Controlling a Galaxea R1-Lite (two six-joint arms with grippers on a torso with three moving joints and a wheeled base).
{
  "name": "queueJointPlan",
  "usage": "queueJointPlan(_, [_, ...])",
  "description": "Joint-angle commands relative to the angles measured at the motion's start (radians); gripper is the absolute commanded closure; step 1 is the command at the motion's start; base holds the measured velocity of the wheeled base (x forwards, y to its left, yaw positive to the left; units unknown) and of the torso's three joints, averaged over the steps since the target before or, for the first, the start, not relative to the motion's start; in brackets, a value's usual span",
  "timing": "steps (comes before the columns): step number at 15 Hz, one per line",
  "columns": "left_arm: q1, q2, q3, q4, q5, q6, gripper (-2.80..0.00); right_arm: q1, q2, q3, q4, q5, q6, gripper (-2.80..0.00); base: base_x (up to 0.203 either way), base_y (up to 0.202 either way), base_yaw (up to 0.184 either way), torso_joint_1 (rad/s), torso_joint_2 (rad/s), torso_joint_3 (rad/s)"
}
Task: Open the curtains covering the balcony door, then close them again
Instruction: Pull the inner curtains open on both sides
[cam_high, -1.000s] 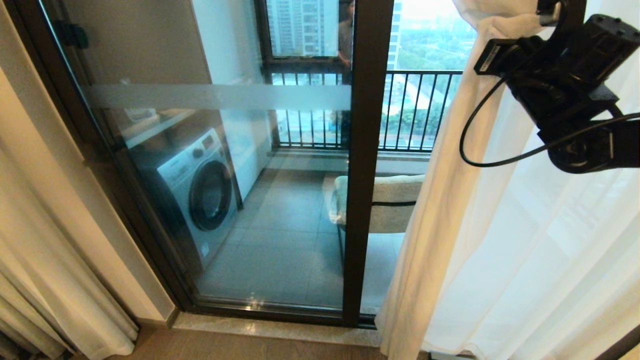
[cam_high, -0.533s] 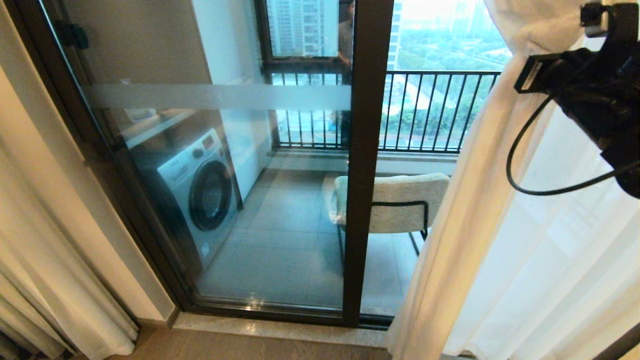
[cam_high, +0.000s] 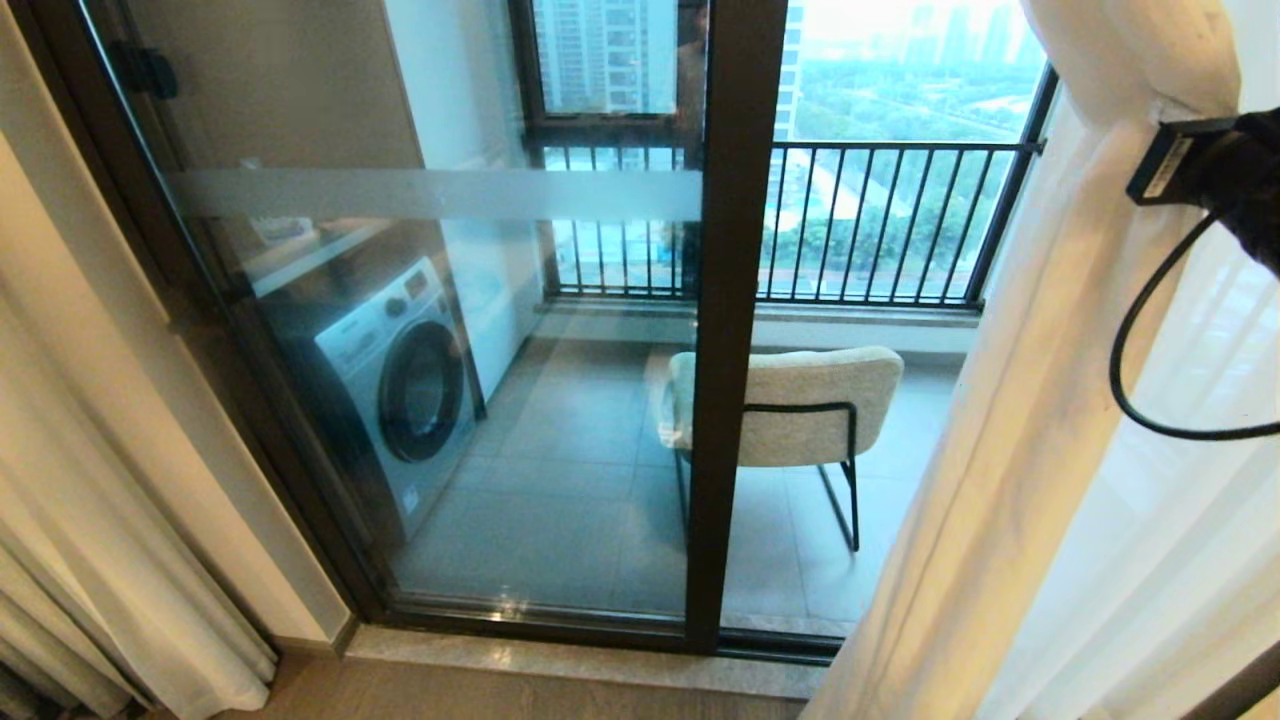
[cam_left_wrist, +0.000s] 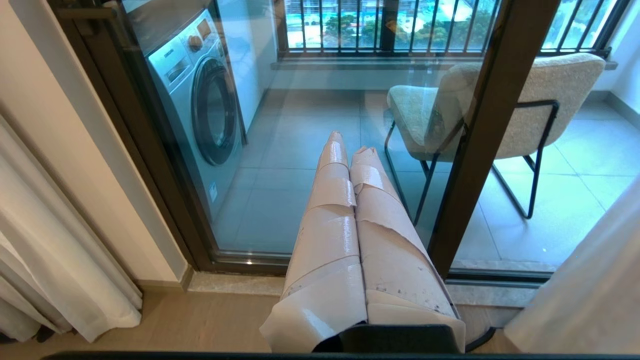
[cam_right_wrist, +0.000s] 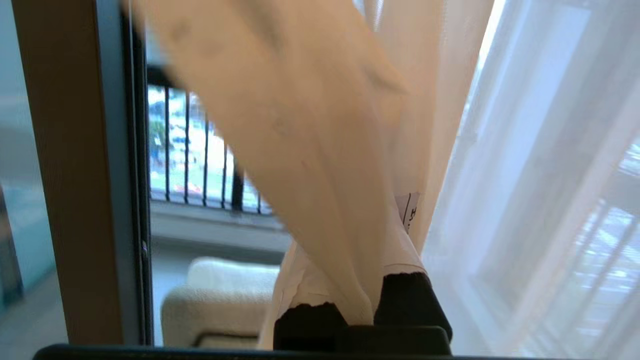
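cream curtains (cam_right_wrist: 310, 150) pinched in the right pincer (cam_right_wrist: 372, 295) beside the balcony door (cam_high: 735, 330); left pincer (cam_left_wrist: 350, 150) pressed together.

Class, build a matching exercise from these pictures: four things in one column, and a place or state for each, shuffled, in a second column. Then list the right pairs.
Things:
1. washing machine
2. chair
3. right gripper
4. left gripper

Place or state:
A. shut on the curtain
B. shut, holding nothing
C. on the balcony's left side, behind the balcony door
D. near the railing, partly hidden by the door frame

Pairs: 1-C, 2-D, 3-A, 4-B
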Motion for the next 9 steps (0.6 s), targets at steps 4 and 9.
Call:
queueJointPlan(4, [0.001,0.0,0.0,0.0,0.0,-0.001,0.0,-0.011,-0.049,0.077,-0.01,-0.002,-0.014,0.0,0.0,0.0,0.0,0.0,0.0,0.0])
queueJointPlan(9, [0.001,0.0,0.0,0.0,0.0,-0.001,0.0,-0.011,-0.052,0.083,-0.016,-0.003,-0.014,0.0,0.0,0.0,0.0,0.0,0.0,0.0])
